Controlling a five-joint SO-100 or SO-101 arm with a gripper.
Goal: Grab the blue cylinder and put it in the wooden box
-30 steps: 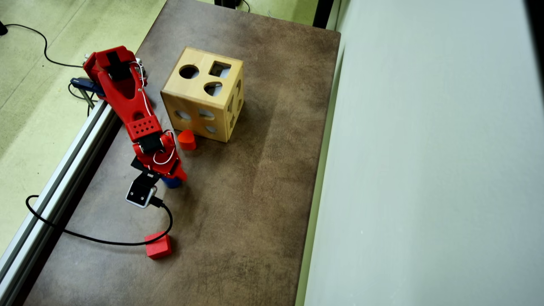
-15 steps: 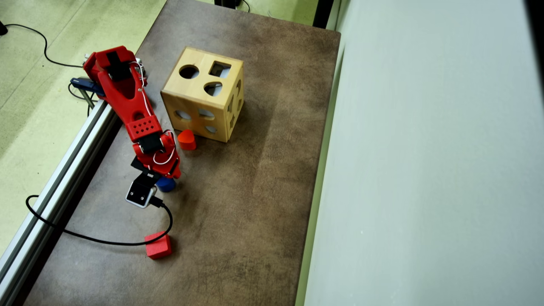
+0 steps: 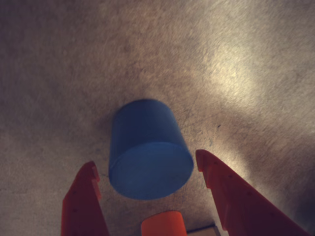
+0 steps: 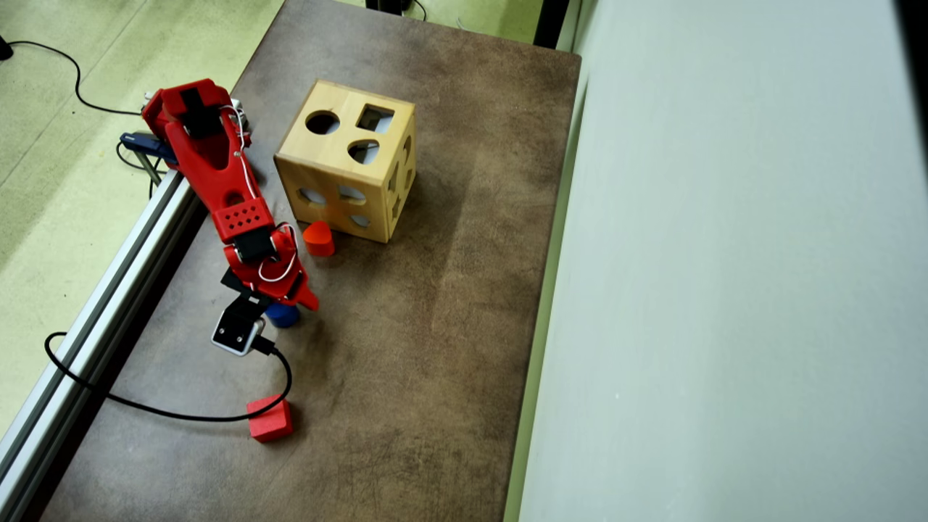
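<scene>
Wrist view first: the blue cylinder (image 3: 147,155) stands upright on the brown bench surface, right between the two red fingers (image 3: 81,201) of the gripper (image 3: 147,169). The jaws are spread wide, one on each side of the block with a visible gap both ways, so nothing is clamped yet. An orange-red rounded block (image 3: 164,223) peeks in at the bottom edge.

Overhead view: the arm reaches down from the bench's left edge, and the gripper (image 4: 286,308) sits right over the blue cylinder (image 4: 283,315), which is only partly visible, nearer the left edge than the right. The wooden box (image 4: 346,159) stands toward the far end of the bench, well apart from the cylinder, round hole on top. A red cube (image 4: 270,418) sits near the front-left.

So, progress-wise: lined up for the grab, I'd say, but closing, lifting, carrying and dropping it in are all left.
</scene>
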